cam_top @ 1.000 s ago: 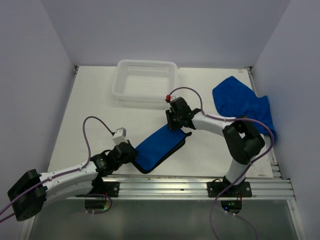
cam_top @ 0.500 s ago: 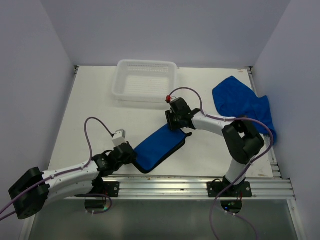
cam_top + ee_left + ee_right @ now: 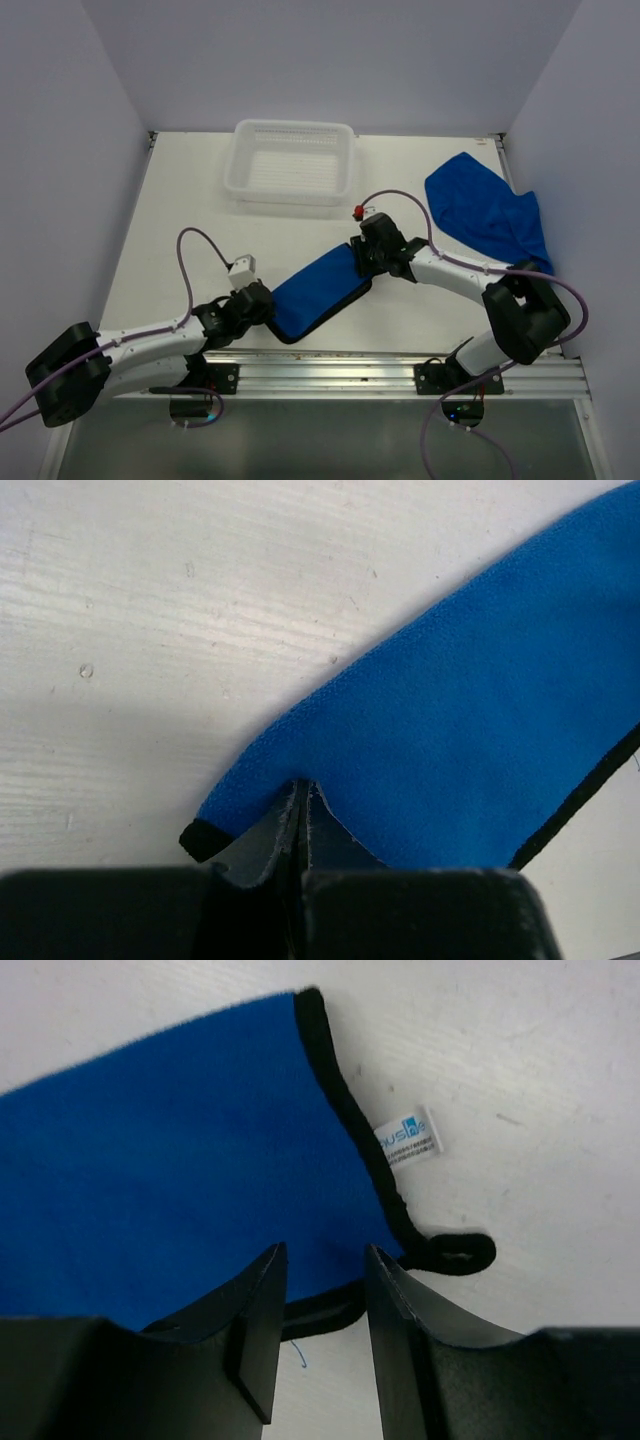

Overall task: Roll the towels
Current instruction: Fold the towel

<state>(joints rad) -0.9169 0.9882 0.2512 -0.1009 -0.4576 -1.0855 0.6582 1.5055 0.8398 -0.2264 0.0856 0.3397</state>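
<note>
Folded towel: royal blue, a long flat strip lying slantwise on the worktop, from near the front edge at left of centre up toward the middle.
Towel edges: black trim runs along its far-right end and its long front side; a white care label and a black hanging loop stick out at that end.
Left gripper: clenched on the towel's near-left corner, with the cloth pinched between the closed fingers.
Right gripper: released, jaws apart, over the trimmed far-right end near the loop.
Loose towel: same blue, crumpled at the far-right corner, its outer side spilling toward the right edge, well apart from the strip.
Basket: white plastic, against the far edge, left of centre.
Open room: bare worktop on the left side, between basket and strip, and between the strip and the loose towel.
</note>
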